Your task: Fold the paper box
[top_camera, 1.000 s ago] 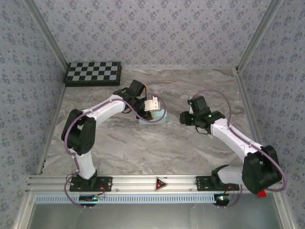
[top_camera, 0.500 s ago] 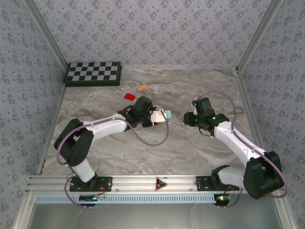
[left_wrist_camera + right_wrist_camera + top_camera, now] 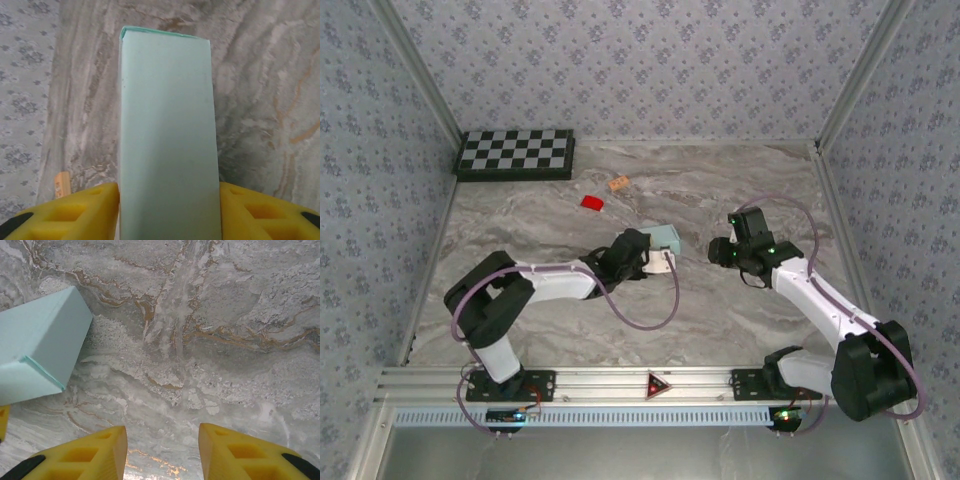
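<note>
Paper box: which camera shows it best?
Left wrist: the paper box runs large down the centre, between the left gripper's yellow fingers. Right wrist catches one end at the left edge; top external shows it small.

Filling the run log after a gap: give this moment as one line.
left end effector: opening around folded paper box | right end effector: open, empty, over table

A marbled table (image 3: 740, 320) bears a checkerboard (image 3: 515, 152) in its far left corner. A red block (image 3: 591, 202), a tan block (image 3: 618, 183) and the paper box (image 3: 665, 237) lie mid-table.
</note>
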You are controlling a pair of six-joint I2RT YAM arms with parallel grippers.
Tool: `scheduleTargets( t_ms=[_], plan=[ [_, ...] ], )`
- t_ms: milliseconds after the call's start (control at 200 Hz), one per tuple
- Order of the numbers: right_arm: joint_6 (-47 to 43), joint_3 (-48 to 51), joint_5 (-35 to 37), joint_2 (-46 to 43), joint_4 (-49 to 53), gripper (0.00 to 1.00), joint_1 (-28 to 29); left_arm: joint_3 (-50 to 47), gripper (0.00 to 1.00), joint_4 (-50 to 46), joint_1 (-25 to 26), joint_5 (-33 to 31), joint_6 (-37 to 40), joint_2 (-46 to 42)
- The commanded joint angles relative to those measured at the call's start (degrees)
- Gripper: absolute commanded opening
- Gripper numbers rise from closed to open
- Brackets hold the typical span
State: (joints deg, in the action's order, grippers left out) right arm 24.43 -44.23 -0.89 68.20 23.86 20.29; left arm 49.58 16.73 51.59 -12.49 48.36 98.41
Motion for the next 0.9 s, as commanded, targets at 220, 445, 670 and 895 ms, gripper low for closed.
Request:
scheduleTargets(
  t_ms=[220,445,670,895],
  plan=[
    [1.07,1.20,-0.26,-0.80,-0.33,0.43,-0.94,0.47,0.61,-2.31,0.87,1.45,-2.68,0.57],
    [1.08,1.67,-0.35,-0.66,-0.78,0.43,-1.24,2.73,0.81,-6.94,0.82,3.53,-5.78,-0.30],
    [1.15,2.19,-0.66,-0.62,-0.91,0.43,-1.69,3.76,0.84,-10.69,0.84,6.35,-8.46,-3.63],
    [1.11,2.53,-0.53,-0.62,-0.12,0.43,-2.40,4.04,0.86,-13.01,-0.10,2.82,-17.02,-9.69]
  ],
)
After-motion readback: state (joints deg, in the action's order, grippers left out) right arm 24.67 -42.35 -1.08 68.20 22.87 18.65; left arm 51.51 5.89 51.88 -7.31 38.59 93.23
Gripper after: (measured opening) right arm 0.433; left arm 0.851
